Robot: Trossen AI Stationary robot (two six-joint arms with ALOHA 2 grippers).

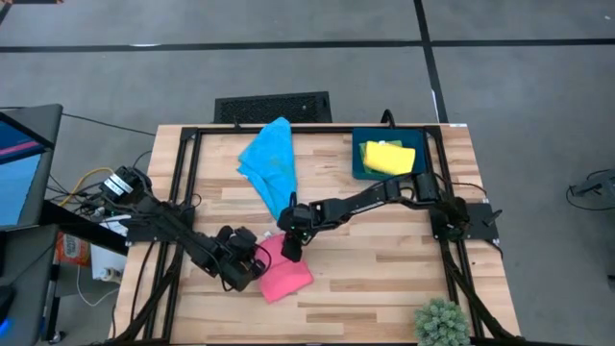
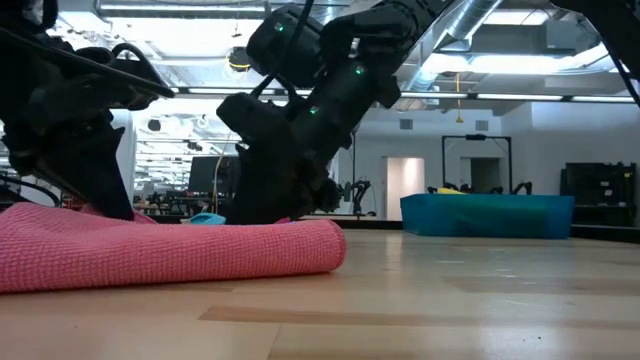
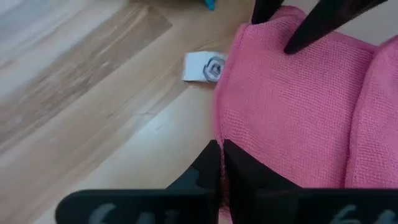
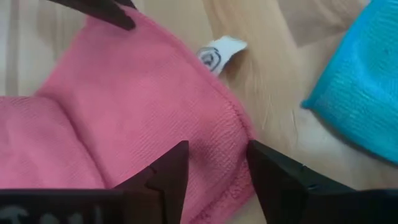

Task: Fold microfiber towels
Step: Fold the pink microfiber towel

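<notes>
Pink towel (image 1: 285, 273) edge pinched in clenched left gripper (image 1: 258, 261), parted right gripper (image 1: 289, 248) straddling its far edge

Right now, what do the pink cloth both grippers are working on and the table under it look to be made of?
The pink cloth looks like soft microfiber: a fine, matte waffle-like knit with a stitched edge and a small white tag. It lies limp and rolls into a rounded fold. The table looks like light wooden planks, with visible grain, plank seams and a smooth, faintly glossy finish.
</notes>
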